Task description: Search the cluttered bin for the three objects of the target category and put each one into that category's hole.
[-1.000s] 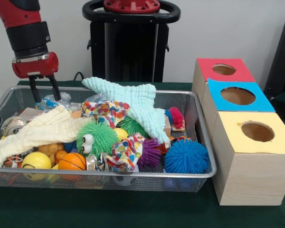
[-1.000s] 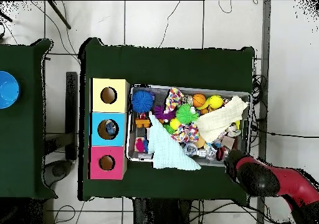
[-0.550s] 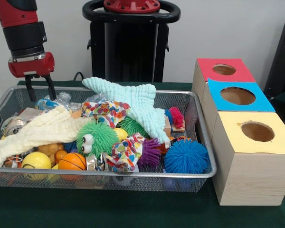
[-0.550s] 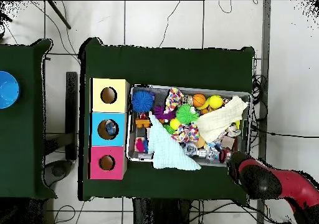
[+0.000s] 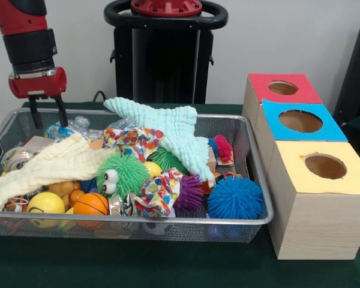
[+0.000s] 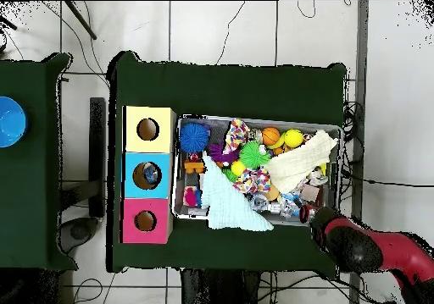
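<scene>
My gripper (image 5: 47, 119) hangs open and empty over the far left corner of the wire bin (image 5: 168, 221), its fingertips just above the rim. Right below it lies a crumpled clear plastic bottle (image 5: 69, 128). The bin is heaped with a mint cloth (image 5: 174, 129), a cream cloth (image 5: 48, 168), a green fuzzy ball with eyes (image 5: 123, 174), a blue spiky ball (image 5: 235, 198), an orange basketball (image 5: 91, 204) and a yellow ball (image 5: 45, 203). In the overhead view the red arm (image 6: 356, 243) reaches the bin's corner (image 6: 326, 207); the fingers are hidden there.
Three wooden boxes with round holes stand beside the bin: a red top (image 5: 261, 90), a blue top (image 5: 333, 129) and a yellow top (image 5: 348, 180). Patterned cloths (image 5: 159, 195) and a purple spiky toy (image 5: 189, 193) lie among the clutter. The blue box's hole (image 6: 151, 174) shows something inside.
My gripper has sunk a little over the bin's far left corner and drifted slightly left, with nothing held. The objects in the bin have not moved.
</scene>
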Controlling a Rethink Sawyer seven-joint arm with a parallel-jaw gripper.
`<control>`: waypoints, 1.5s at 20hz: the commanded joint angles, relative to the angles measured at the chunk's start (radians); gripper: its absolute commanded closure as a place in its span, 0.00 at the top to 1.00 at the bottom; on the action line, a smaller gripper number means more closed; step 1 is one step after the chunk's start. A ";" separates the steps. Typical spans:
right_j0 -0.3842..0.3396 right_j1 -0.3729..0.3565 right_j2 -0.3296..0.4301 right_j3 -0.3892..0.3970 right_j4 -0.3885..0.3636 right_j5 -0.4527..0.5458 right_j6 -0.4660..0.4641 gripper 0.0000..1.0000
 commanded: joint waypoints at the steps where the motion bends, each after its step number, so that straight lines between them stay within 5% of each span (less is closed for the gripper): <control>1: -0.005 0.032 0.038 -0.089 -0.074 0.024 -0.280 1.00; 30: 0.019 0.057 0.030 -0.062 -0.112 -0.024 -0.190 1.00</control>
